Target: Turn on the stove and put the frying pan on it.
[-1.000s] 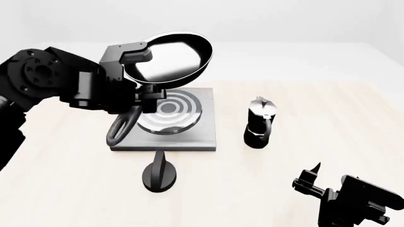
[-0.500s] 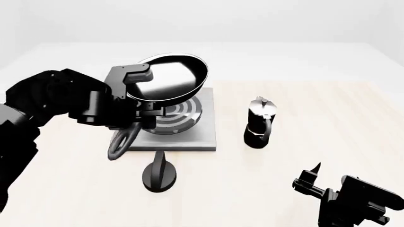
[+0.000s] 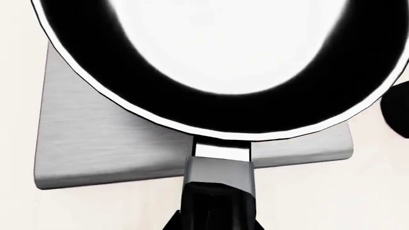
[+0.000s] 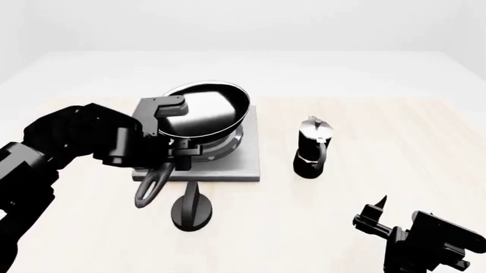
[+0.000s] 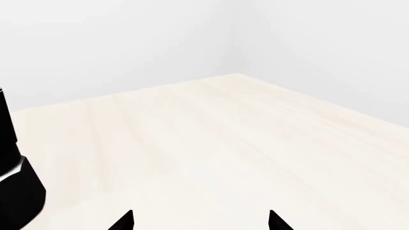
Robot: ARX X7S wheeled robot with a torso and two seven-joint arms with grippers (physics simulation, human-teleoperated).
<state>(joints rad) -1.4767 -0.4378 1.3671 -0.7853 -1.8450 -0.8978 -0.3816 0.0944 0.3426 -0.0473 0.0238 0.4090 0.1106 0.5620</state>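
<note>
The frying pan (image 4: 204, 109), black with a shiny pale inside, hangs slightly tilted just above the grey stove plate (image 4: 235, 166) and covers most of the ringed burner (image 4: 226, 144). Whether it touches the burner is unclear. My left gripper (image 4: 179, 151) is shut on the pan's handle (image 4: 149, 189) close to the bowl. In the left wrist view the pan (image 3: 223, 62) fills the picture over the plate (image 3: 102, 143), with the left gripper (image 3: 217, 221) clamped on the handle (image 3: 221, 177). The black knob (image 4: 191, 212) stands in front of the plate. My right gripper (image 4: 376, 218) hangs open and empty.
A black-and-silver moka pot (image 4: 313, 147) stands right of the stove plate; its base shows as the moka pot (image 5: 16, 182) in the right wrist view. The right gripper (image 5: 201, 223) hovers over bare pale wooden tabletop (image 5: 223, 143). White walls lie beyond the table.
My left arm has lowered the pan from steeply tilted and high above the stove to nearly level just over the burner. The right arm has not moved.
</note>
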